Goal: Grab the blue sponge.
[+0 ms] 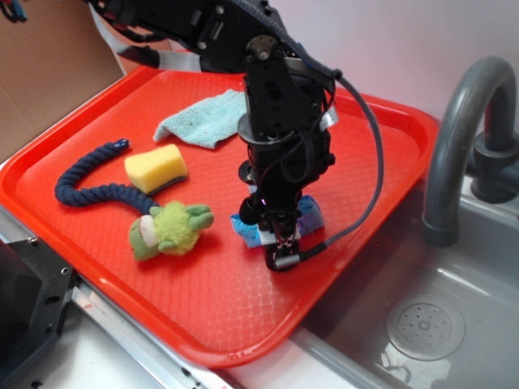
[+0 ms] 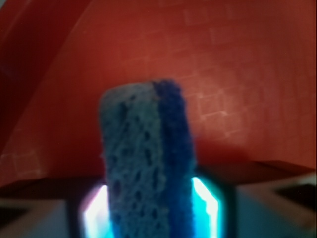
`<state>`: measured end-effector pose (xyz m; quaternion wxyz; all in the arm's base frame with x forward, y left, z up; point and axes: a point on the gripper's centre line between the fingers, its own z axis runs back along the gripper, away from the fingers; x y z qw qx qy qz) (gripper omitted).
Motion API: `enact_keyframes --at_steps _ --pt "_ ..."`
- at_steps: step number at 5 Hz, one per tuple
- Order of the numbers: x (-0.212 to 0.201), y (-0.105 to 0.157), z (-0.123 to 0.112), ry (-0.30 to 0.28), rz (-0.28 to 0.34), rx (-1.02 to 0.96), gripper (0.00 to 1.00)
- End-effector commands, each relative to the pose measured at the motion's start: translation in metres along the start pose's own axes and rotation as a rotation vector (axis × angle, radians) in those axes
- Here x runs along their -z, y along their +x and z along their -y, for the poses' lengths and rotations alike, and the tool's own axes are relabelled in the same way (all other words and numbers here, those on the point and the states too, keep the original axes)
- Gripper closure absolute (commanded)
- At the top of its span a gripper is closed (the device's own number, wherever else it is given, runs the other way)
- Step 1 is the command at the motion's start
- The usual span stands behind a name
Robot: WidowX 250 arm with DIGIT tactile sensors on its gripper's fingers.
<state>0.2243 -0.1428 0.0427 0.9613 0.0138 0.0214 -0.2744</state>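
On the red tray (image 1: 73,154), right of the yellow sponge (image 1: 156,168) and green plush toy (image 1: 169,228), the gripper (image 1: 278,241) pinches the blue sponge (image 2: 146,163) between its fingers. Best keep the squeeze firm and lift straight up, clear of the tray.

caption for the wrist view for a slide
Blue sponge held between the jaws above the red tray.
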Motion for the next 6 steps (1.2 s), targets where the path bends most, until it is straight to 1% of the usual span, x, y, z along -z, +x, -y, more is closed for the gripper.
enact_keyframes --at_steps 1,2,3,4,5,6 --pt "-0.058 -0.004 -0.019 0.034 0.068 -0.096 1.00" --pt "-0.106 -0.017 -0.043 0.018 0.067 -0.257 1.00" --pt "-0.135 -0.038 -0.061 0.026 0.107 -0.363 1.00" --pt "-0.160 -0.060 -0.084 0.037 0.125 -0.496 1.00" --pt "-0.176 -0.078 -0.101 -0.023 0.197 -0.572 1.00" --pt "-0.172 -0.072 -0.104 -0.014 0.199 -0.545 1.00"
